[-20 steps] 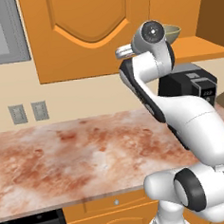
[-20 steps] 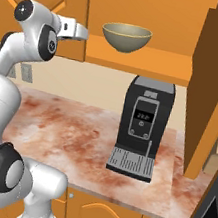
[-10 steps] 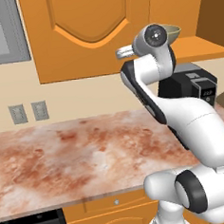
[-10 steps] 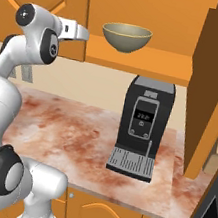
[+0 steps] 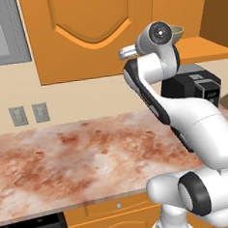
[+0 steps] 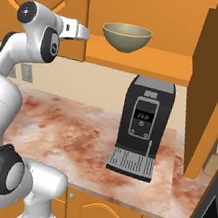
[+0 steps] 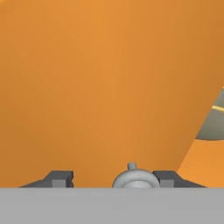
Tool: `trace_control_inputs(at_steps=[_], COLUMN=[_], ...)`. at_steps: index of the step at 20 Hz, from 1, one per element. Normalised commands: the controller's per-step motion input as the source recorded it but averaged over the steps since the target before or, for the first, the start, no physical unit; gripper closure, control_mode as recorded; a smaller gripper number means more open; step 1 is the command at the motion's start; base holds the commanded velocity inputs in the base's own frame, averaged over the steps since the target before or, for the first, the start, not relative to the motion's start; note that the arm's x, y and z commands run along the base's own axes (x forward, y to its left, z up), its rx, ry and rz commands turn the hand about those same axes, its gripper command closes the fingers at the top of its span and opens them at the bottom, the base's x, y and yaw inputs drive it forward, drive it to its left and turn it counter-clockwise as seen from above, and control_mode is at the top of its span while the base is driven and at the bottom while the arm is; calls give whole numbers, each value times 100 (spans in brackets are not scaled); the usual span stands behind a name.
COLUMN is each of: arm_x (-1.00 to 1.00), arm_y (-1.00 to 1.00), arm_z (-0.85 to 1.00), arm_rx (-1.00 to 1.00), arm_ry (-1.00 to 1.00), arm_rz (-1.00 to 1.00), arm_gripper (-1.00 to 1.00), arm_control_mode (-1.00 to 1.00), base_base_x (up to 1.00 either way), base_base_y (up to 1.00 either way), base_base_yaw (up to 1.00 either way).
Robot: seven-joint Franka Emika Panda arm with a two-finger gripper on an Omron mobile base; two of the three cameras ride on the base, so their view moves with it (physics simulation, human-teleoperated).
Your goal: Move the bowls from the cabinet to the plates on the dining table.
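One olive-bronze bowl point(image 6: 126, 37) stands on the orange shelf of the open cabinet point(image 6: 140, 60); its rim peeks out behind the arm point(image 5: 178, 31), and a sliver of it lies at the right edge of the hand view point(image 7: 214, 124). My gripper point(image 6: 84, 33) is raised against the cabinet's closed left door point(image 5: 90, 30), left of the bowl. In the hand view the gripper point(image 7: 113, 178) is open, with the door's round silver knob point(image 7: 133, 178) between its fingertips, nearer the right one. The plates and the dining table are out of view.
A black coffee machine point(image 6: 141, 127) stands on the reddish marbled counter point(image 6: 67, 129) under the shelf. The cabinet's right door point(image 6: 216, 89) hangs open. Wall outlets point(image 5: 28, 114) sit above the counter at the left.
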Motion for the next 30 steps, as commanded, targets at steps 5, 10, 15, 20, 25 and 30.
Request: trace_control_inputs(at_steps=[5,10,15,20,25,30], arm_x=[-10,-12,-18,-21,-26,-31], arm_y=[25,32,37,36,34,33], arm_z=[26,27,30,35,37,36], arm_rx=[0,0,0,0,0,0], arm_ry=[0,-3,-2,-1,0,0], arm_rz=[-2,-2,-2,-3,-3,-3], arm_gripper=[100,100,100,100,100,100], arm_control_mode=[-100,-100,-100,-100,-100,-100], base_base_x=[0,0,0,0,0,0], base_base_y=[0,0,0,0,0,0], base_base_yaw=[0,0,0,0,0,0])
